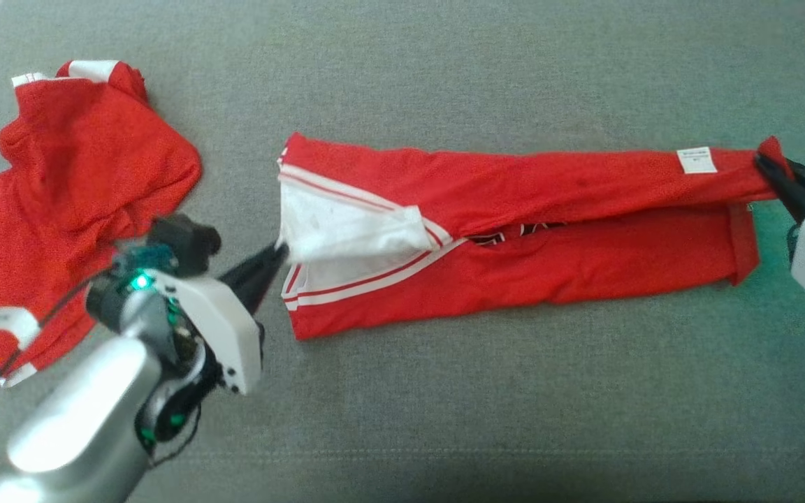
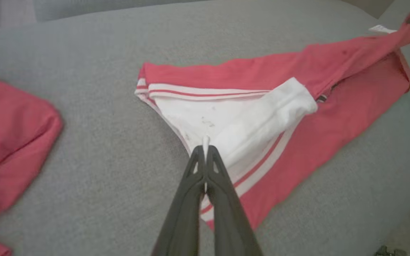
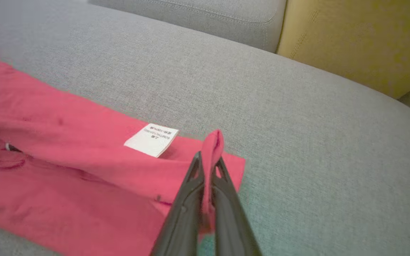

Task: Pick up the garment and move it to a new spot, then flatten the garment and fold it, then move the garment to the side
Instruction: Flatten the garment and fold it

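You're working in what looks like a home living room: the surface before you is a grey woven sofa seat (image 1: 444, 419), with a stitched back cushion (image 3: 208, 14) behind it, a mustard-yellow cushion (image 3: 351, 42) alongside, and a red garment (image 1: 549, 188) spread on it.

Red-white garment (image 1: 514, 230), stretched lengthwise, folded

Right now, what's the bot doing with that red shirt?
Both arms have it. The left gripper is shut on white fabric at one end of the red garment; the right gripper is shut on a red corner at the other end, beside the white label. It lies long and narrow across the grey cushion. A second red garment lies crumpled nearby.
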Tool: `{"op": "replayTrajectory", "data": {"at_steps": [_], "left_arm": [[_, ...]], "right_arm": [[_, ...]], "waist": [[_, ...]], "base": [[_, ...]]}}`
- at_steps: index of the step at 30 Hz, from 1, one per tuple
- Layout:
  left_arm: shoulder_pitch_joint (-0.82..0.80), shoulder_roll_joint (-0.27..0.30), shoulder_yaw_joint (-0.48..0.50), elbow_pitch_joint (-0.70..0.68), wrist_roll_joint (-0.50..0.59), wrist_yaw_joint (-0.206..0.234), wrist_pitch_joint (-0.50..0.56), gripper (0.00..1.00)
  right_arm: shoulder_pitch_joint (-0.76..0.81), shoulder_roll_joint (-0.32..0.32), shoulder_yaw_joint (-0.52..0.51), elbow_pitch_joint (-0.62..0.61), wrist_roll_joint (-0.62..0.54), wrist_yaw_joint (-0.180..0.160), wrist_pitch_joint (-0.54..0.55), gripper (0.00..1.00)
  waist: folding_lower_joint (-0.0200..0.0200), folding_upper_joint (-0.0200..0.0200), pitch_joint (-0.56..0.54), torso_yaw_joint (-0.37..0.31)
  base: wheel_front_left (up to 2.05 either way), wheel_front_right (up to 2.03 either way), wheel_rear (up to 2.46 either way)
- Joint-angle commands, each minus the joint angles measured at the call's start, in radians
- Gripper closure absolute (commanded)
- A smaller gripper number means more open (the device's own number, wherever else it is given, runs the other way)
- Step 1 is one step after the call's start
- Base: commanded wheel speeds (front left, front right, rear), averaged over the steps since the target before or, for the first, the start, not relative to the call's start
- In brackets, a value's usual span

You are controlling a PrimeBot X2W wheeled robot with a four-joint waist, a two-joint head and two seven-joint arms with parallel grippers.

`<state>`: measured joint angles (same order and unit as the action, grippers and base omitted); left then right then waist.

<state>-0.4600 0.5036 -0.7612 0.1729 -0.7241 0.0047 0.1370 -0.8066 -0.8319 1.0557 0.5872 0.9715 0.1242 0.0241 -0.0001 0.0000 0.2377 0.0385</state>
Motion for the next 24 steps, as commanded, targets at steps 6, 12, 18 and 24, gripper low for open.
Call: {"op": "replayTrajectory", "data": {"at_steps": [6, 12, 18, 24], "left_arm": [[-0.001, 0.040, 0.023, -0.062, -0.007, 0.016, 0.017, 1.00], [0.020, 0.041, 0.012, -0.064, -0.020, 0.017, 0.029, 1.00], [0.034, 0.052, 0.028, -0.052, -0.047, 0.023, 0.029, 1.00], [0.052, 0.049, 0.025, -0.046, -0.060, 0.040, 0.042, 0.00]], "right_arm": [[0.036, -0.064, 0.027, -0.053, 0.028, 0.007, 0.040, 1.00], [0.052, -0.075, 0.048, -0.062, 0.045, 0.007, 0.080, 0.00], [0.052, -0.082, 0.036, -0.042, 0.042, 0.007, 0.079, 0.00], [0.030, -0.082, 0.002, 0.034, -0.037, 0.007, 0.045, 0.00]], "waist": [[0.0001, 0.0000, -0.013, -0.009], [0.0001, 0.0000, -0.024, -0.017], [0.0001, 0.0000, -0.045, -0.024], [0.0001, 0.0000, -0.070, -0.027]], "base": [[0.00, 0.00, 0.00], [0.00, 0.00, 0.00], [0.00, 0.00, 0.00], [0.00, 0.00, 0.00]]}}
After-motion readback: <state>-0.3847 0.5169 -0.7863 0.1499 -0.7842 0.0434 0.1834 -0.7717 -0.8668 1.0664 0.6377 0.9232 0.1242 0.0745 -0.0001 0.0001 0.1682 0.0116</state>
